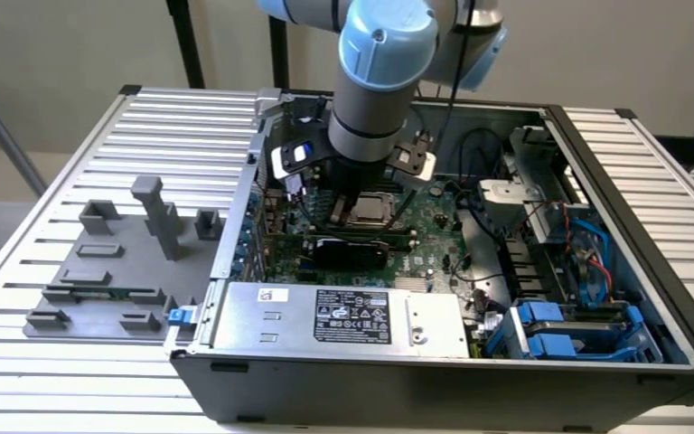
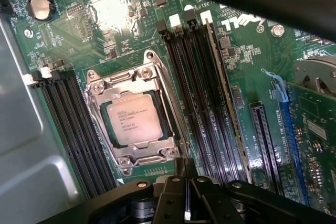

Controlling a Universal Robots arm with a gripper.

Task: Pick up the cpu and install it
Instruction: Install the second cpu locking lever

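Closed, empty claw [image 2: 186, 198] hovers just beside the socket [image 2: 135, 119], where the cpu [image 2: 134, 119] sits between memory slots [image 2: 202, 98].

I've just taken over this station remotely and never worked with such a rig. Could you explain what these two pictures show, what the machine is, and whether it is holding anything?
The machine is one robot arm with pale blue joints, reaching down into an open computer case that lies on a slatted table. The exterior view looks at all this from outside. The wrist view comes from a camera on the arm, looking down past its black pincer at the green motherboard. The pincer is shut and holds nothing. The cpu already sits in its metal socket frame, between black memory slots. On the exterior view's left, a grey fixture stands on the table.
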